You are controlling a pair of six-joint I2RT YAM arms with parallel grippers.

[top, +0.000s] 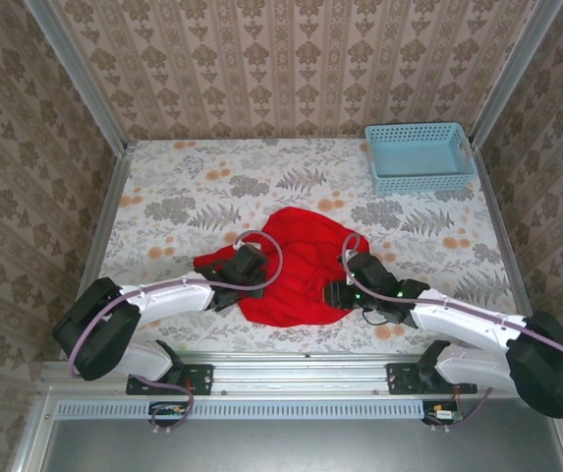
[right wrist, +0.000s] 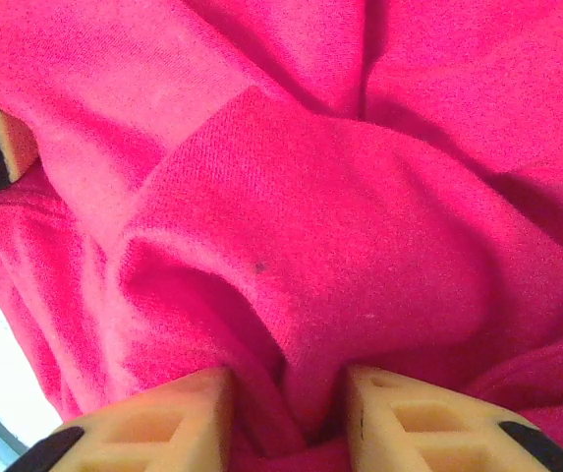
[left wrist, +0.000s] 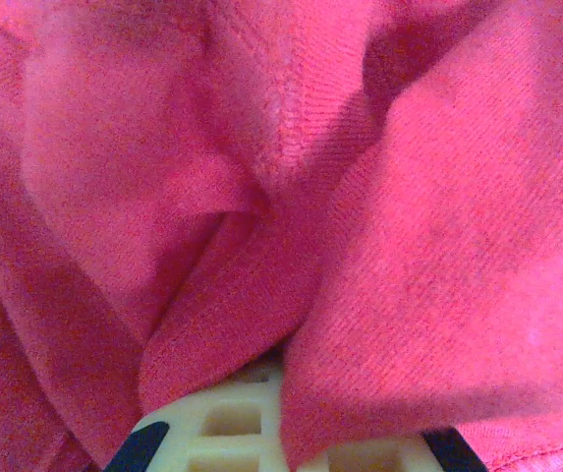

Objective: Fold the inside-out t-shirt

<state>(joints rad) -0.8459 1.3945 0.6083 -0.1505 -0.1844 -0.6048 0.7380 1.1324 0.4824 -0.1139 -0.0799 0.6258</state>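
The inside-out t-shirt [top: 296, 258] lies in a crumpled red heap on the flowered counter [top: 183, 197], towards the near edge and roughly midway between the two arms. It is well apart from the light-blue basket [top: 421, 183] that sits at the far right corner. Both arms reach in low over the cloth from either side. The left pincer [top: 245, 267] is down on the heap's left part, and up close [left wrist: 281, 433] its cream fingers are pressed together with a fold of the red cloth [left wrist: 409, 246] rising out from between them, so it has the shirt pinched tight. The right pincer [top: 340, 292] sits at the heap's right edge. In its own camera the two cream fingers [right wrist: 163, 423] stand a narrow way apart, with a thick ridge of the shirt [right wrist: 310, 246] bunched between them; the right pincer [right wrist: 289, 423] is closing on the cloth but does not grip it yet. The fabric around both is rumpled into soft folds.
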